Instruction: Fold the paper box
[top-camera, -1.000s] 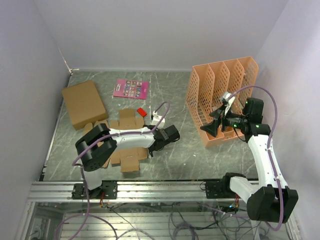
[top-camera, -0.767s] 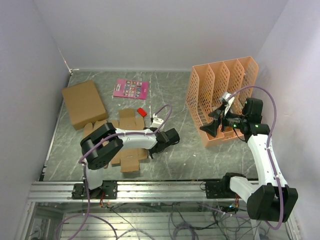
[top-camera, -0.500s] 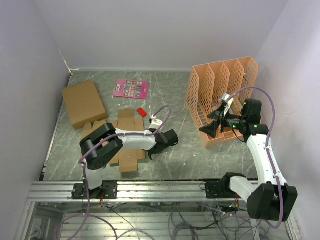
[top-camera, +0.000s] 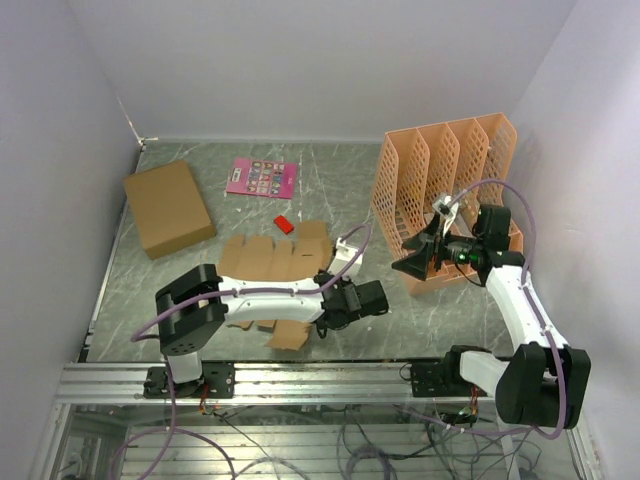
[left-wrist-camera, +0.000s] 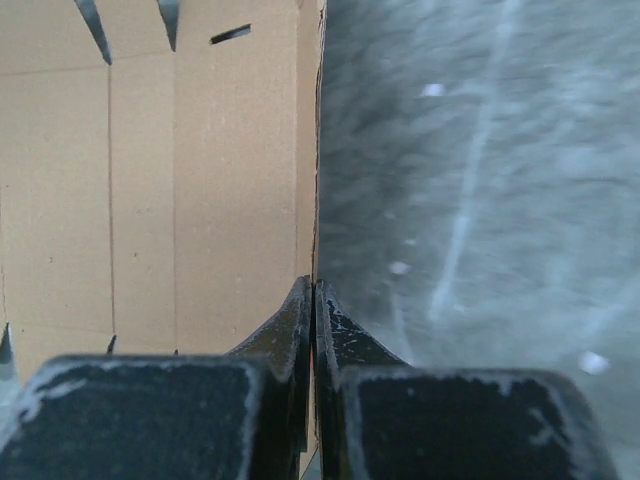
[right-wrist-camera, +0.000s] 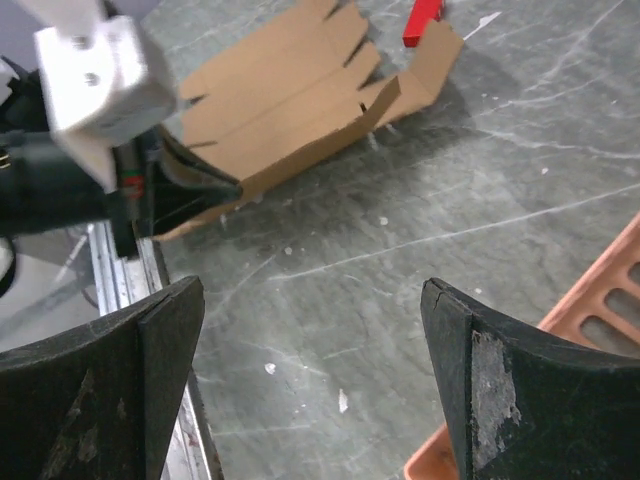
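Observation:
The paper box (top-camera: 270, 258) is a flat brown cut-out sheet with creases and tab flaps, lying left of the table's middle. My left gripper (top-camera: 324, 308) is shut on its right edge. In the left wrist view the thin cardboard edge (left-wrist-camera: 308, 150) runs straight into the closed fingertips (left-wrist-camera: 314, 287). That edge is lifted off the table, as the right wrist view shows on the paper box (right-wrist-camera: 300, 90). My right gripper (top-camera: 408, 266) hangs open in front of the orange rack, well right of the sheet, its fingers (right-wrist-camera: 160, 330) wide apart over bare table.
A larger brown cardboard box (top-camera: 168, 208) lies at the back left. A pink card (top-camera: 262, 177) lies behind the sheet, and a small red object (top-camera: 283, 223) rests just beyond it. An orange file rack (top-camera: 445, 190) stands at the right.
My left gripper has shut on the sheet's edge and pulled it right and toward the near edge. The right gripper has dipped left and slightly narrowed.

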